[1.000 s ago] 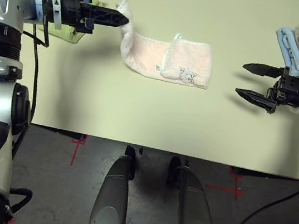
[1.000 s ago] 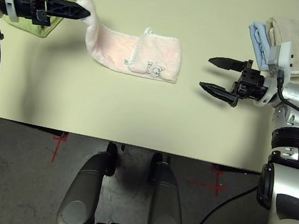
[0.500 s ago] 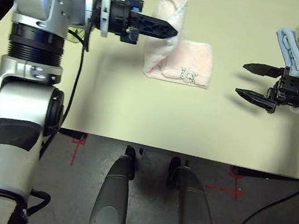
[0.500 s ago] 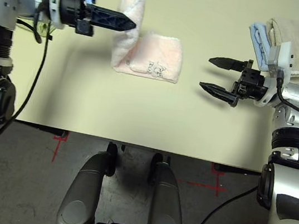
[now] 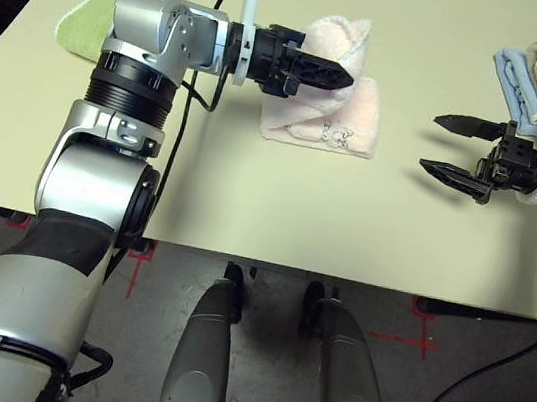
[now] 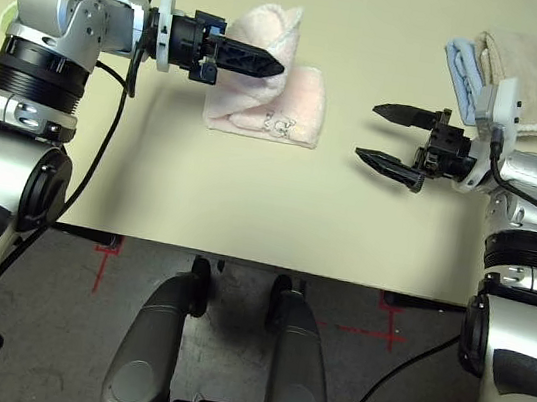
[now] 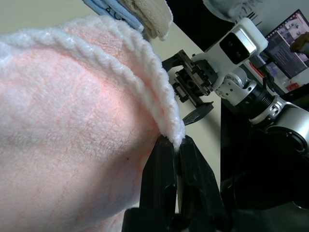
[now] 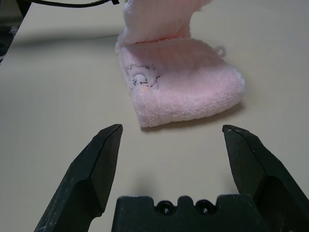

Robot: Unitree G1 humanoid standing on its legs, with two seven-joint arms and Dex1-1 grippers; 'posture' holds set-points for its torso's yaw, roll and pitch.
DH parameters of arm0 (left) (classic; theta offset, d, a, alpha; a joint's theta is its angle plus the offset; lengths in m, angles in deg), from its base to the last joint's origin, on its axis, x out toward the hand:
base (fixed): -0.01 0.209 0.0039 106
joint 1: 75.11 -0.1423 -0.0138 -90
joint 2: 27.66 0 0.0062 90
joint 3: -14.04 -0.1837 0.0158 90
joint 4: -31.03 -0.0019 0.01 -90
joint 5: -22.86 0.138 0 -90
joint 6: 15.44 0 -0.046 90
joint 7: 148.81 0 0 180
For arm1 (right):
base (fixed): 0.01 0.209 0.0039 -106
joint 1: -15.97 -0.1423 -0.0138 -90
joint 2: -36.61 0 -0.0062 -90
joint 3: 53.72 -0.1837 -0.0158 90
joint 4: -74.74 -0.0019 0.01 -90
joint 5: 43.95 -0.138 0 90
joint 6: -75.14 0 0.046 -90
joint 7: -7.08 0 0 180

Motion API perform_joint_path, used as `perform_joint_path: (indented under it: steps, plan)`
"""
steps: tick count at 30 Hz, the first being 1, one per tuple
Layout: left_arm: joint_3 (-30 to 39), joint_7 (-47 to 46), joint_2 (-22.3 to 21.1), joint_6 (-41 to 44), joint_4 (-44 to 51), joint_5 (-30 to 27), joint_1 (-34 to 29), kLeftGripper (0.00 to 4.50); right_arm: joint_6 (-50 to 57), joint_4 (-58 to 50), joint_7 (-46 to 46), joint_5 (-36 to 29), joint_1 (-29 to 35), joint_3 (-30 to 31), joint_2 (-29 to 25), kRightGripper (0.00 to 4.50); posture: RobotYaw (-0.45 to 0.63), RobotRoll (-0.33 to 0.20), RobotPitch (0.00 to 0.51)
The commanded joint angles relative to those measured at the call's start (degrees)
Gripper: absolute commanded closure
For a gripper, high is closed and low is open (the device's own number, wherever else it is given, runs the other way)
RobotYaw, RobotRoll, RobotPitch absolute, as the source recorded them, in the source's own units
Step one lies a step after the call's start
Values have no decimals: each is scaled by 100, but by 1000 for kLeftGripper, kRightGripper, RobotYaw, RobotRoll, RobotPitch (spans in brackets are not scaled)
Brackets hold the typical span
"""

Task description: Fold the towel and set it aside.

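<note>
The pale pink towel (image 5: 346,122) lies folded on the middle of the table, dark embroidery near its front edge. My left gripper (image 5: 346,77) is shut on one end of the towel (image 7: 72,121) and holds that end lifted, doubled over the part that lies flat. The pinched white-edged rim sits right at the closed fingertips (image 7: 166,150). My right gripper (image 5: 439,143) hovers open over bare table to the right of the towel (image 8: 178,82), a short gap away, with nothing between its fingers (image 8: 96,164).
A light green folded towel (image 5: 91,21) lies at the far left behind my left arm. Light blue (image 6: 464,74) and beige (image 6: 534,84) folded towels lie at the far right behind my right gripper. The table's front edge (image 5: 290,260) runs close below.
My left gripper has carried the towel's lifted end further right, over the flat part. The right gripper has stayed in place, open.
</note>
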Motion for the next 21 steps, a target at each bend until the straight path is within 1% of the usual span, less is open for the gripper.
perform_joint_path:
  steps: [1, 9, 13, 21]
  plan:
    - [-167, 146, 46, -108, -57, 120, 102, 4473, -54, -34, 0, 70, 33, -17, 7, 0, 13, 0, 349]
    - [-479, 446, 36, 1, 84, 148, -46, 4473, -76, -23, -12, 103, -22, -29, 17, 0, 5, 0, 350]
    - [-491, 464, 100, 53, 132, 101, -53, 4473, -70, -63, -15, 105, 13, -26, 13, 0, 3, 0, 350]
    - [-476, 390, 261, -49, -11, 187, -47, 4473, -64, -84, 11, 112, 14, -20, 24, 0, -1, 0, 349]
